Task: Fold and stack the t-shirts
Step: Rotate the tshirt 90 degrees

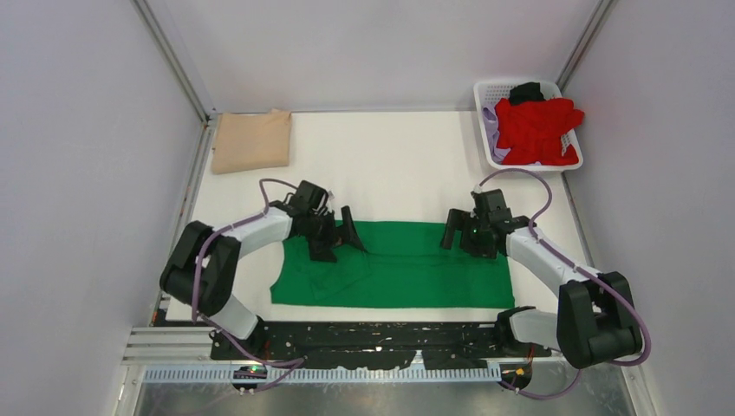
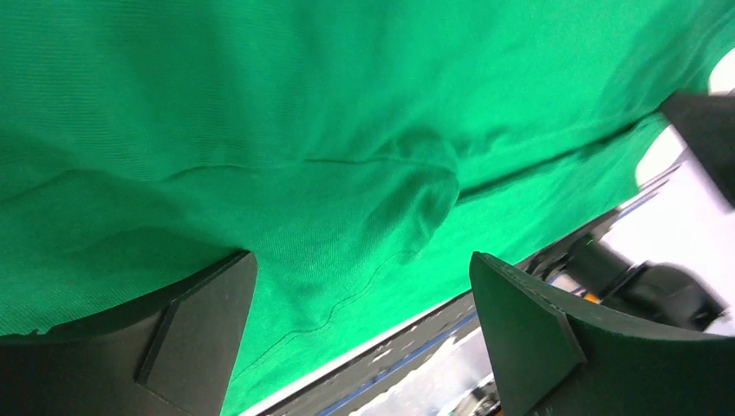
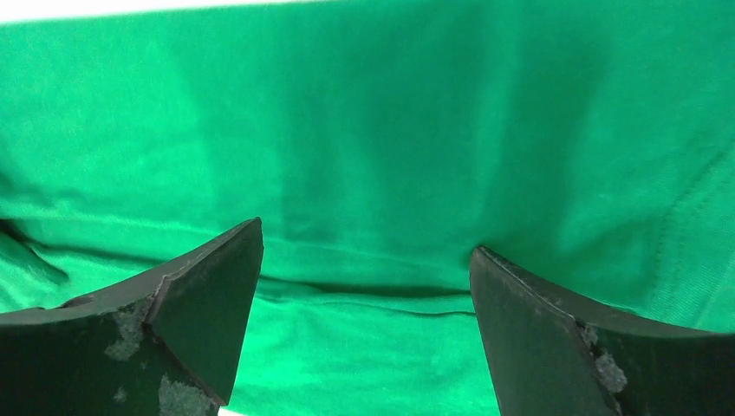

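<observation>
Top external view: a white tabletop (image 1: 390, 165) sits inside a booth of plain pale grey walls (image 1: 373, 52), with slanted metal frame posts (image 1: 173, 56) in the far corners and a ribbed aluminium rail (image 1: 173, 347) along the near edge by the arm bases.

A bright green cloth t-shirt (image 1: 407, 273) lies spread across the near middle of the table, a layer of its cloth doubled over at the left end. A tan cloth shirt, folded into a neat rectangle (image 1: 252, 140), rests in the far left corner. In the far right corner stands a white plastic lattice basket (image 1: 482, 121) holding a crumpled red shirt (image 1: 537, 128), which spills over its right rim, a black garment (image 1: 525, 91) behind it and a lilac one (image 1: 491, 130) at its left side.

Both arms reach in over the green shirt's far edge — the left gripper (image 1: 340, 241) near its left end, the right gripper (image 1: 459, 232) right of centre. Each has its fingers spread wide and pinches nothing.

In the left wrist view the left gripper (image 2: 362, 260) hangs over rumpled green cloth (image 2: 303, 104) crossed by a seam and a soft ridge. In the right wrist view the right gripper (image 3: 366, 238) straddles a fold line in the green cloth (image 3: 390, 113), a strip of white table showing at the top.
</observation>
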